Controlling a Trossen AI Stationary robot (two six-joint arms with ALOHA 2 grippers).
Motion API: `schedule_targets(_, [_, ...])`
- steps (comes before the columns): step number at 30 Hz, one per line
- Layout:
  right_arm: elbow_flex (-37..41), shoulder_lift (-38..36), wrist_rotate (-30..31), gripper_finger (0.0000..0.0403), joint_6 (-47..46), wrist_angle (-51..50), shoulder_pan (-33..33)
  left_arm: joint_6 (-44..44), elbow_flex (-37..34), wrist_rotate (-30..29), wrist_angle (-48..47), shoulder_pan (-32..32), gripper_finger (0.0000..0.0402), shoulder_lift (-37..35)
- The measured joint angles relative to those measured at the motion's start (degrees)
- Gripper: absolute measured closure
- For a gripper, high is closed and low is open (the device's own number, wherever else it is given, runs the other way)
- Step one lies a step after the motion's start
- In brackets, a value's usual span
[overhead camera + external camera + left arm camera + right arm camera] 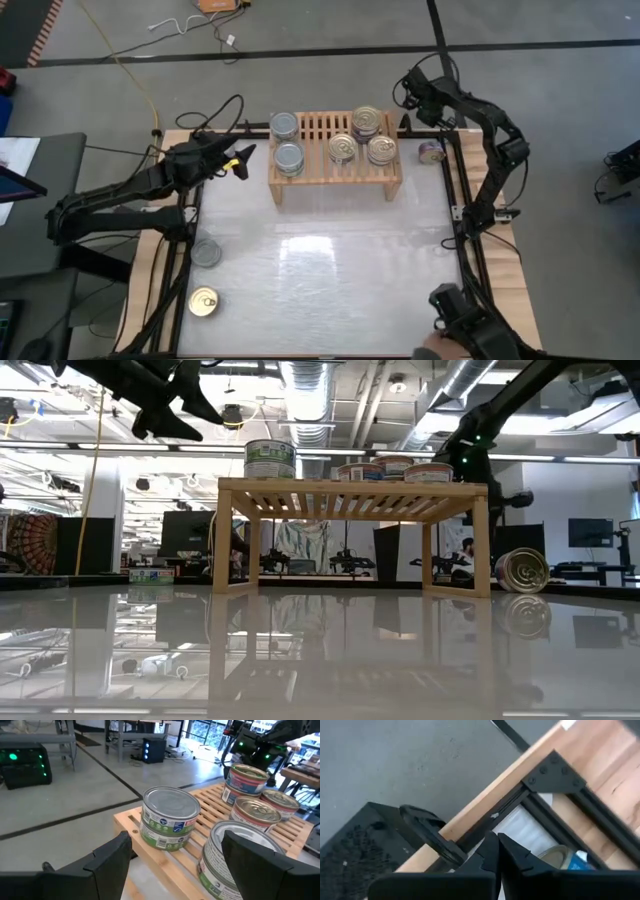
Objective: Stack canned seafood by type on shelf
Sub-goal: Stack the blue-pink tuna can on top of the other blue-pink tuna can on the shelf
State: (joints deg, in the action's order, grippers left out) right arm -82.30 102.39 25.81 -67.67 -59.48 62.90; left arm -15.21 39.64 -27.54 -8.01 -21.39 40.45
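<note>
The left pincer [240, 158] hangs wide open and empty just beside the shelf [335, 178], level with its silver-topped cans [288, 157]. The right pincer [497, 851] is pressed closed on nothing, above the bench's [330, 290] far right corner near a tipped can [432, 152]. Gold-topped cans [366, 122] crowd the shelf's right half; two loose cans [205, 302] lie near the bench's left edge.

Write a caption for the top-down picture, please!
Left end effector open beside a shelf holding tins, three more on the table.
</note>
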Motion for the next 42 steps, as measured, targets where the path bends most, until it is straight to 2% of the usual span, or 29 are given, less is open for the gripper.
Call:
schedule_targets(4, [0.0,0.0,-0.5,0.0371,-5.0,2.1,0.7,-0.9,0.0,0.8,-0.3,0.0,0.0104,0.0])
schedule_targets(6, [0.1,0.0,-3.1,0.0374,-7.7,1.9,1.5,-0.9,0.0,1.0,-0.3,0.0,0.0104,0.0])
schedule_targets(14, [1.9,0.0,-3.5,0.0375,-6.8,-0.9,1.7,-0.9,0.0,1.2,-0.3,0.1,0.0104,0.0])
schedule_targets(21, [6.9,0.0,-3.6,0.0376,4.6,-1.1,-1.6,-0.5,0.0,1.3,-0.3,0.1,0.0104,0.0])
schedule_targets(25, [7.2,0.0,-3.6,0.0376,5.2,-2.6,-3.1,-0.7,0.0,1.3,-0.3,0.1,0.0104,0.0])
schedule_targets(32, [7.3,0.0,-3.7,0.0375,3.3,-9.2,-4.4,-1.1,0.0,5.9,-0.5,0.1,0.0104,-0.5])
schedule_targets(39, [7.3,-0.9,-2.9,0.0374,4.3,-20.2,-8.1,-1.1,0.0,6.3,-1.7,0.1,0.0104,-0.5])
schedule_targets(42, [7.3,-3.1,-1.9,0.0374,2.2,-21.6,-9.6,-1.2,0.0,6.3,-1.7,0.1,0.0104,-0.5])
